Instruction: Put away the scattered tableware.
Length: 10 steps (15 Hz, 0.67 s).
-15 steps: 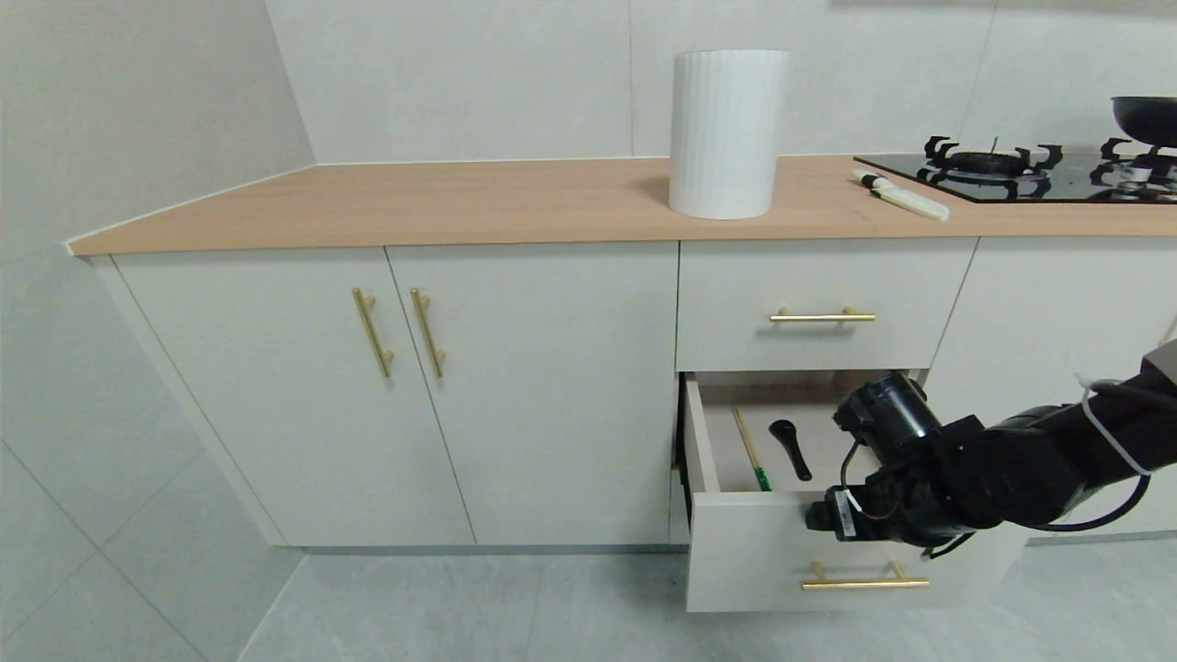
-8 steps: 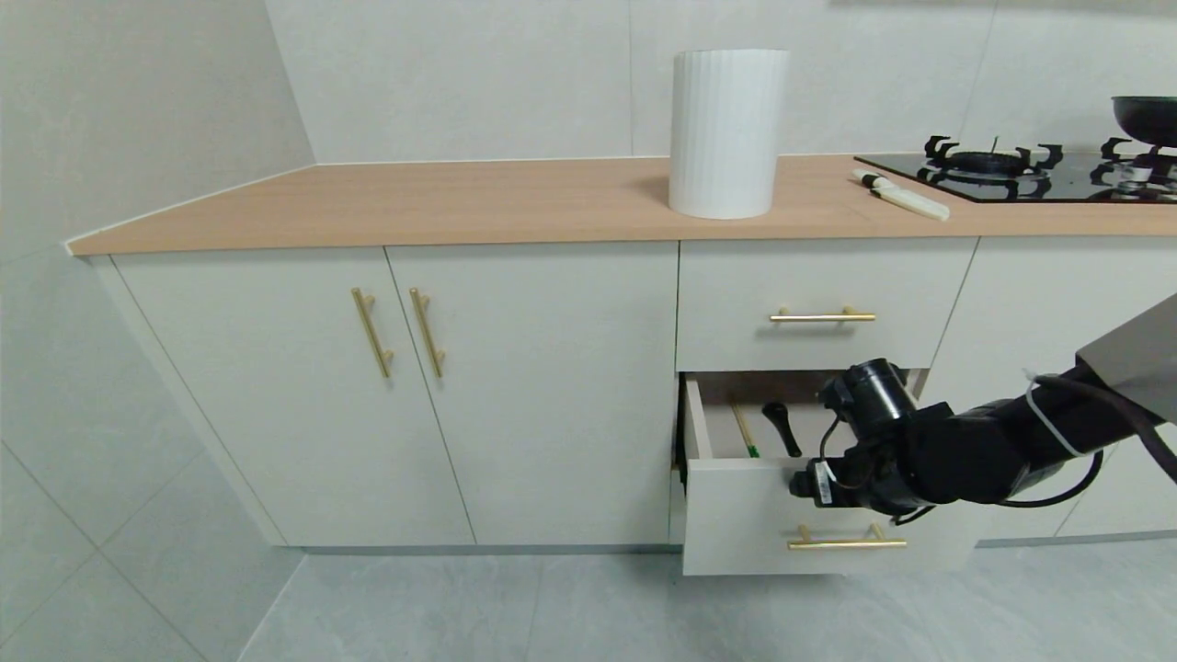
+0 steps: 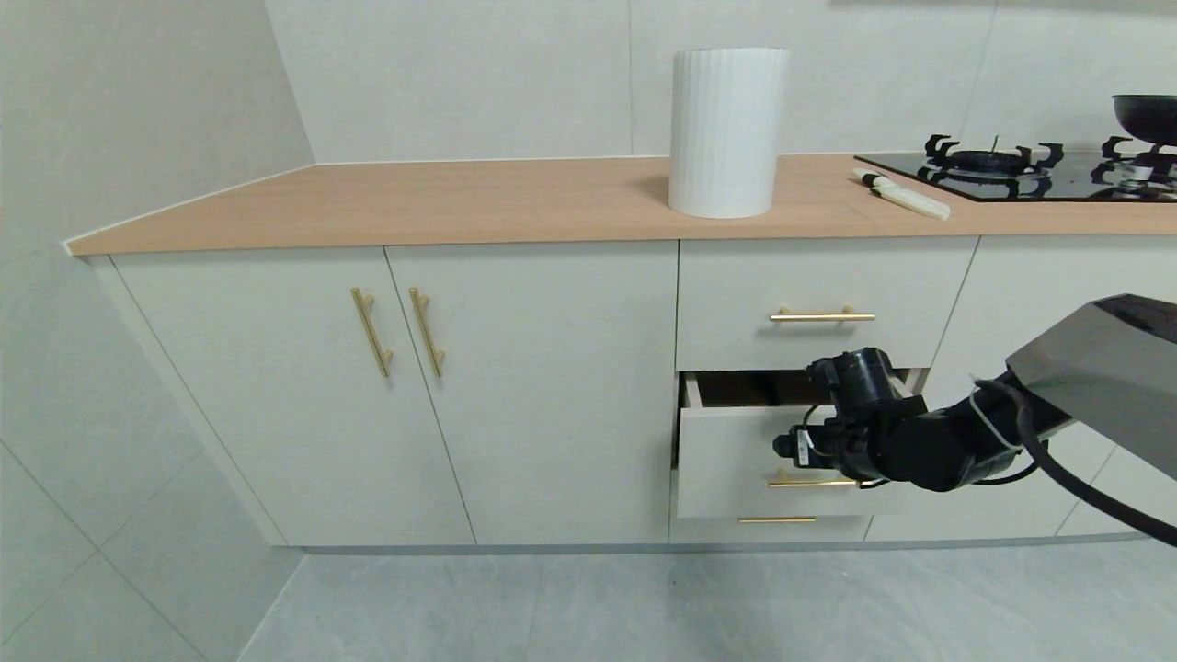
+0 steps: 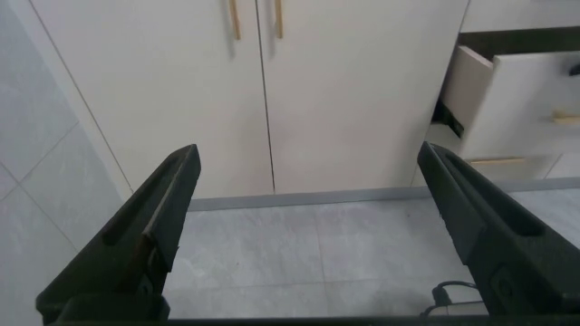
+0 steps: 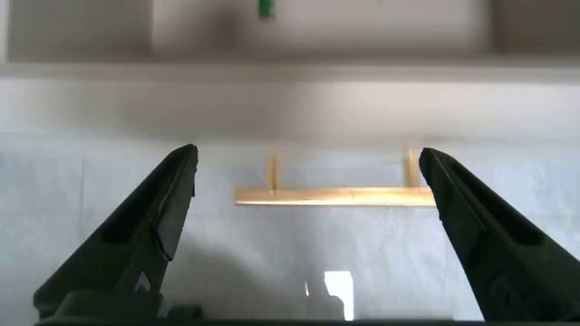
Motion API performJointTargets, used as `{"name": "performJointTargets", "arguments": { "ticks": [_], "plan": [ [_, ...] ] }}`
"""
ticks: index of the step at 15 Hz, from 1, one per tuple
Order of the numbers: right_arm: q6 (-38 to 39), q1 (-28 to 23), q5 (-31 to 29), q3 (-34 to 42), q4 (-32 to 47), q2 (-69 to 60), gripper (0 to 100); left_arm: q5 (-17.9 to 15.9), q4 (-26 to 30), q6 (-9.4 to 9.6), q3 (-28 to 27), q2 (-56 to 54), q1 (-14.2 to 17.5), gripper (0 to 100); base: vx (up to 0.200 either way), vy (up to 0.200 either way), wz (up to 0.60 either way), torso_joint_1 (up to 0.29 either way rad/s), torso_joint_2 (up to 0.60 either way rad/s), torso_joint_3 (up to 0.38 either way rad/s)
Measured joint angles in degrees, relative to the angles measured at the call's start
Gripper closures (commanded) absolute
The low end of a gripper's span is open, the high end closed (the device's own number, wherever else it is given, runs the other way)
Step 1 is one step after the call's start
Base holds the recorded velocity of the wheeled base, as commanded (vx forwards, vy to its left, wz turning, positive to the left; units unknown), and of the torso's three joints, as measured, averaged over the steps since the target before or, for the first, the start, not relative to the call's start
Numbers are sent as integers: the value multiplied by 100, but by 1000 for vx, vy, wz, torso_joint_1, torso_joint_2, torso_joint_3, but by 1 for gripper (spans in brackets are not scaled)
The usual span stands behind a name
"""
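The middle drawer (image 3: 726,455) of the cabinet stands only a little way out, with a dark gap above its front. My right gripper (image 3: 791,448) is against that drawer front, just above the gold handle (image 3: 814,482). In the right wrist view the gripper (image 5: 308,156) is open, its fingers (image 5: 145,235) spread wide on either side of the handle (image 5: 335,195). A green chopstick tip (image 5: 265,9) shows inside the drawer. My left gripper (image 4: 308,154) hangs open over the floor in front of the double doors, holding nothing; the drawer (image 4: 507,91) shows off to one side.
On the wooden counter (image 3: 414,198) stand a tall white ribbed cylinder (image 3: 728,133) and a white-handled knife (image 3: 901,195). A black stove (image 3: 1030,170) with a pan (image 3: 1145,115) is at the right. A shut drawer (image 3: 823,303) sits above, another handle (image 3: 777,519) below.
My right arm has pushed the drawer in from wide open to nearly closed. The chopsticks and black spoon inside are now hidden in the head view.
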Motion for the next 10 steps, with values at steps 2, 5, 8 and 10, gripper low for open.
{"name": "performJointTargets", "arguments": {
  "ticks": [2, 5, 8, 10],
  "plan": [
    [2, -98, 4, 6, -379, 195, 0, 0, -2, 2, 0, 0, -5, 0, 0, 0, 0, 0, 0, 0],
    [5, -227, 4, 17, -1054, 477, 0, 0, -2, 2, 0, 0, -6, 0, 0, 0, 0, 0, 0, 0],
    [0, -265, -5, 28, -1402, 727, 0, 0, 0, 2, 0, 0, -2, 0, 0, 0, 0, 0, 0, 0],
    [13, -274, -79, 20, -1465, 818, 0, 0, -2, 2, 0, 0, -5, 0, 0, 0, 0, 0, 0, 0]
  ]
}}
